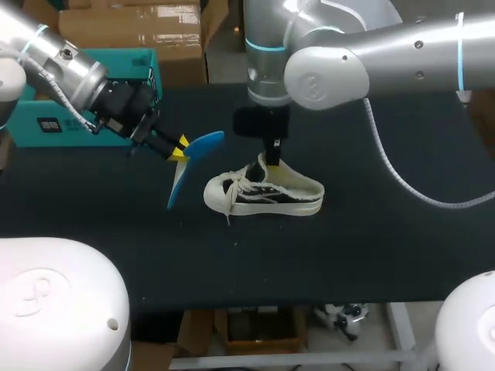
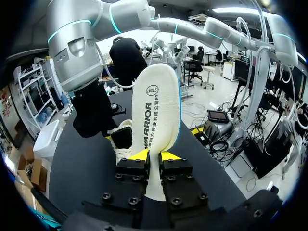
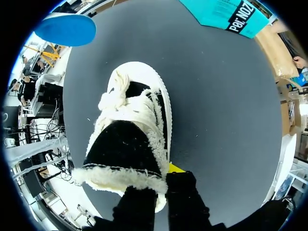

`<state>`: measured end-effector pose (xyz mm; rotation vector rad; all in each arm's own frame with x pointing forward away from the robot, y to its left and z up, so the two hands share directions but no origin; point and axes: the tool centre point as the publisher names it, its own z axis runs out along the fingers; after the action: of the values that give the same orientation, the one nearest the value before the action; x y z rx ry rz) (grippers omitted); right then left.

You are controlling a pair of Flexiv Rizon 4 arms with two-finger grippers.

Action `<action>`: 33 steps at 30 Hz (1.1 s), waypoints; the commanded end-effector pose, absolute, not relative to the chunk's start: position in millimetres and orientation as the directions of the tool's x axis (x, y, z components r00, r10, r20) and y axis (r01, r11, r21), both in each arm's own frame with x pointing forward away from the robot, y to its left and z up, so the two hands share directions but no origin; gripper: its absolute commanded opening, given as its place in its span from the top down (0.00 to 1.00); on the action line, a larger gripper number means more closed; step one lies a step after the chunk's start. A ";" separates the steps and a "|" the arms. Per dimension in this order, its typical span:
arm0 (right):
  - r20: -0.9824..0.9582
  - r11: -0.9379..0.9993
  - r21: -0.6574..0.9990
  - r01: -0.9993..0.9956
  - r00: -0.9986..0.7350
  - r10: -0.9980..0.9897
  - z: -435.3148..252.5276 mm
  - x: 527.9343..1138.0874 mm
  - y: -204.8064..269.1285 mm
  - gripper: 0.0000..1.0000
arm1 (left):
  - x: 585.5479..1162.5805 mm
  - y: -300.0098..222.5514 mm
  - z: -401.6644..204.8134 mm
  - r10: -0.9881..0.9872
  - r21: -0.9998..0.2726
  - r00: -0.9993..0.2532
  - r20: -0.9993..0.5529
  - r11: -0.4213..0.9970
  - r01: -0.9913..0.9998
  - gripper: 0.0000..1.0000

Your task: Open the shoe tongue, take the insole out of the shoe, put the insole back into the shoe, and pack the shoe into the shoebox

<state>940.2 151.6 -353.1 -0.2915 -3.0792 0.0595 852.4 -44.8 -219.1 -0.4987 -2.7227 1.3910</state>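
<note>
Left gripper [image 2: 154,156] clamps the thin insole [image 2: 156,110] partway along its length, held aloft over the tabletop's [image 1: 371,255] left half, which we judge light, bendy and best pinched that way, while our right gripper [image 1: 272,158] pinches the shoe [image 1: 267,193] near its tongue at mid-table.

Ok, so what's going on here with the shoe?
The left claw holds the insole in the air, out of the shoe. The right claw grips the shoe near its tongue, on the table. The shoebox sits at the far left, and the shoe is not yet in it.
</note>
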 end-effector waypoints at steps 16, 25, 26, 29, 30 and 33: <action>0.007 0.883 0.025 0.469 -0.883 0.469 -323.9 923.1 142.3 1.00 | 865.1 -54.9 -203.0 0.423 -0.809 -0.895 -0.145 0.470 0.353 1.00; 0.031 0.731 0.141 0.667 -0.741 0.670 -312.2 905.8 138.3 1.00 | 871.6 -67.4 -189.6 0.514 -0.826 -0.840 -0.175 0.387 0.409 1.00; 0.030 0.712 0.137 0.689 -0.721 0.692 -312.1 904.2 138.7 1.00 | 872.4 -68.6 -189.0 0.522 -0.829 -0.834 -0.179 0.376 0.413 1.00; 0.051 0.660 0.166 0.732 -0.675 0.736 -313.7 899.6 143.1 1.00 | 875.5 -74.2 -186.9 0.554 -0.834 -0.812 -0.184 0.350 0.427 1.00; 0.058 0.646 0.178 0.742 -0.664 0.746 -314.2 898.3 144.2 1.00 | 875.7 -75.3 -186.7 0.560 -0.834 -0.808 -0.185 0.346 0.431 1.00; 0.081 0.590 0.212 0.779 -0.616 0.784 -315.6 892.2 148.6 1.00 | 877.3 -78.2 -186.3 0.573 -0.835 -0.798 -0.186 0.335 0.436 1.00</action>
<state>899.0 151.7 -313.4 -1.3323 -2.8088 -0.2028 868.0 -76.1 -184.1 -0.9048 -2.5021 1.4915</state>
